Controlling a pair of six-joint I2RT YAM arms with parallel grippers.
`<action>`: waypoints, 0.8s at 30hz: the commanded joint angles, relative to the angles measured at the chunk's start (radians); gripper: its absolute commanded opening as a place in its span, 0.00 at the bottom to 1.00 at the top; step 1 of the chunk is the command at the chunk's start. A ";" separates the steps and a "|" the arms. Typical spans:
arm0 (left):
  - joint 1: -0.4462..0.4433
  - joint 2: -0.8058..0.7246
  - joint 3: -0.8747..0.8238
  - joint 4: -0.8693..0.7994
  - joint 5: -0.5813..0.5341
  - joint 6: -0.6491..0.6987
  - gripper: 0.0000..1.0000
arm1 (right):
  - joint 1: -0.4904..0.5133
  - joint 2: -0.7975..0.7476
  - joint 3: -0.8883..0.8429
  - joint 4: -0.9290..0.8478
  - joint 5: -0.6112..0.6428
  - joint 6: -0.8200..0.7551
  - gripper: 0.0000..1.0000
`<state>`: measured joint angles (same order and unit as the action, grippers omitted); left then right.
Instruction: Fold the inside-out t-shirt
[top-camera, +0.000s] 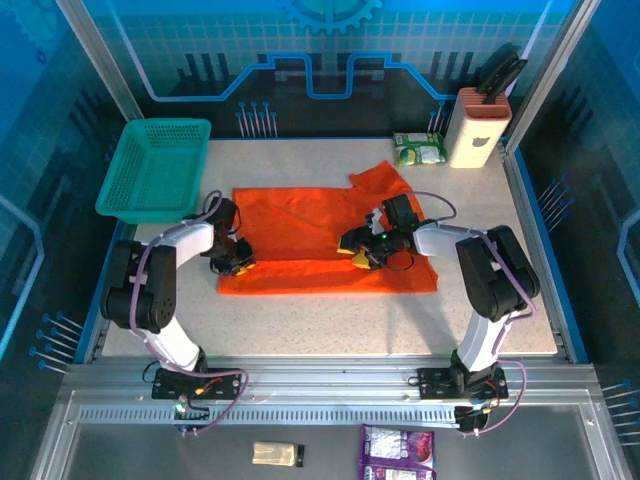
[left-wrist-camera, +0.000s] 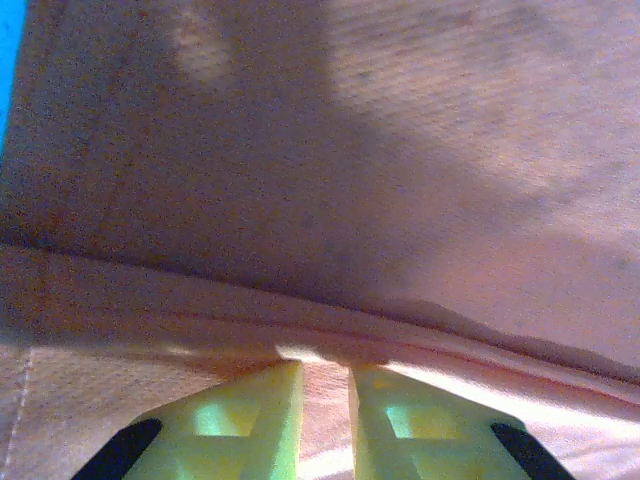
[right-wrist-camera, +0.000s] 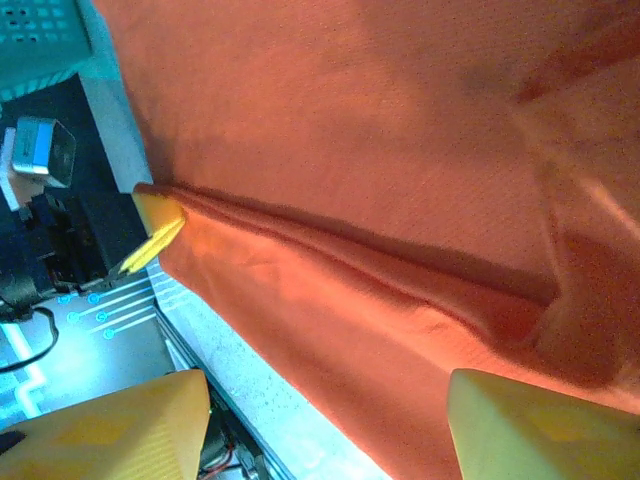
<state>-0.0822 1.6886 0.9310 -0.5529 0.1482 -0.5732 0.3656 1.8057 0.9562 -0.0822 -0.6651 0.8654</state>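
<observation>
Bright orange-red thin-cloth short-sleeved t-shirt (top-camera: 310, 240) spread flat across speckled pale table (top-camera: 300, 320), left edge pinched in the narrow-set left gripper (left-wrist-camera: 325, 365), right gripper (right-wrist-camera: 325, 385) gaping unclamped over the middle: probably gathering for a first fold, next needing a right-side grasp, with a raised crease (right-wrist-camera: 350, 265) plain at the right wrist yet flattened from overhead.

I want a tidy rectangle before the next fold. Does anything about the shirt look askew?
Yes. One sleeve of the t-shirt sticks out at an angle past the far right corner, breaking the rectangle. A raised ridge also runs across the cloth, so it does not lie flat there.
</observation>
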 joint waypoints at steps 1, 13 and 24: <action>0.012 0.027 0.010 -0.027 -0.051 0.025 0.20 | -0.007 0.039 -0.008 0.048 0.030 0.017 0.65; 0.015 -0.096 -0.025 -0.020 -0.034 0.016 0.24 | -0.033 -0.029 0.051 -0.155 0.125 -0.107 0.67; 0.013 -0.170 -0.095 -0.072 -0.020 -0.023 0.15 | -0.231 -0.249 -0.106 -0.372 0.202 -0.228 0.66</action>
<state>-0.0738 1.5303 0.8757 -0.5816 0.1204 -0.5827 0.1925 1.5841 0.9176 -0.3347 -0.5037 0.6971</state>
